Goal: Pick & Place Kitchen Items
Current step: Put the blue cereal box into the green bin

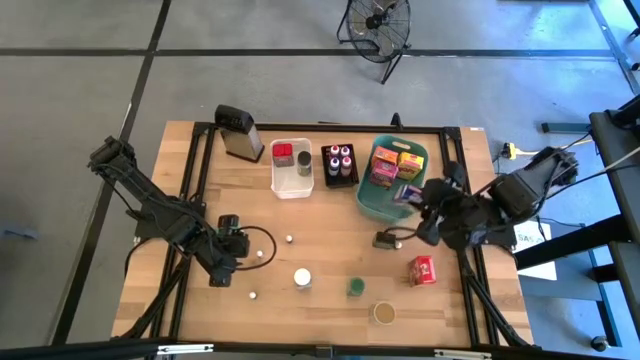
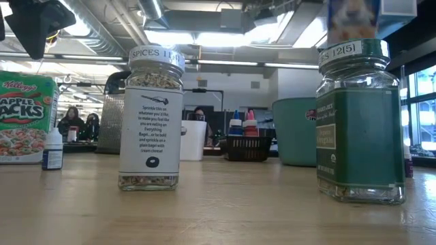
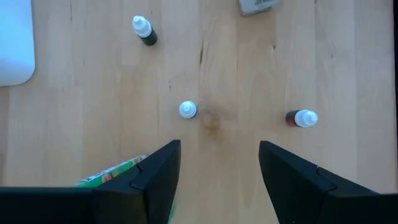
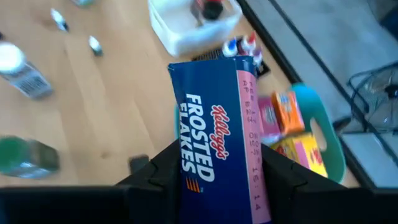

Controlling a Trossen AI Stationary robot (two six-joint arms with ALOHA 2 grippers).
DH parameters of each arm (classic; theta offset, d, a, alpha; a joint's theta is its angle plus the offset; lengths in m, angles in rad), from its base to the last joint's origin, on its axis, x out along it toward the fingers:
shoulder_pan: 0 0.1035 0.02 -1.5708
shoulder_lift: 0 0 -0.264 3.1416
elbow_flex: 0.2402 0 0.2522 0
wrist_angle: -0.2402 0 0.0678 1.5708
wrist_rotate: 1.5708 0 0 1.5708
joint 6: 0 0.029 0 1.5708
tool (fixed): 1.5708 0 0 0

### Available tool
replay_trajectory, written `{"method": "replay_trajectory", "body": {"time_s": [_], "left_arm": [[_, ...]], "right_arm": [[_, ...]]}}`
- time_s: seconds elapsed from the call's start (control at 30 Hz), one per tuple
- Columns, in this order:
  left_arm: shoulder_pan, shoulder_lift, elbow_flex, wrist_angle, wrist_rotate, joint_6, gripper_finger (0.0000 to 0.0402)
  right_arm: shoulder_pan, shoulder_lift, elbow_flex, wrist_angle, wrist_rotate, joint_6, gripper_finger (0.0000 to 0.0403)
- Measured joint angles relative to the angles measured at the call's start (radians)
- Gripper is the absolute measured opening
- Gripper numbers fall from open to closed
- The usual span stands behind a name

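My right claw [image 4: 214,171] grips the blue Frosted Flakes box [image 4: 221,130], held at the right of the high view beside the teal basket [image 1: 372,205]. I judge the placing step is in hand: next, carry it over and release. My left claw [image 3: 219,165] waits open, lower left.

Overhead, table-level, two wrist views

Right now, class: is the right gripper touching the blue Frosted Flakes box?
Touching. The right wrist view shows the right gripper closed on the blue Frosted Flakes box, with a finger pressed against each side of the box.
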Motion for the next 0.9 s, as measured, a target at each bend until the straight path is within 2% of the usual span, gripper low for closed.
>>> {"method": "replay_trajectory", "body": {"time_s": [0.2, 0.37, 0.5, 0.7, 0.9], "left_arm": [[0.004, 0.000, 0.000, 0.046, 0.000, -0.003, 0.0212], [0.004, 0.000, 0.000, 0.070, 0.026, -0.024, 0.0212], [0.004, 0.000, 0.000, 0.093, 0.031, -0.029, 0.0212], [0.025, 0.000, 0.000, 0.100, 0.034, -0.027, 0.0212], [0.060, 0.000, 0.000, 0.101, 0.034, -0.029, 0.0212]], "right_arm": [[-0.074, -0.214, -0.282, 0.112, -0.037, -0.005, 0.0145], [-0.152, -0.330, -0.420, 0.162, -0.041, -0.082, 0.0145], [-0.218, -0.374, -0.463, 0.175, -0.041, -0.150, 0.0145], [-0.321, -0.368, -0.474, 0.259, -0.045, -0.349, 0.0145], [-0.461, -0.337, -0.497, 0.318, -0.143, -0.483, 0.0145]]}}
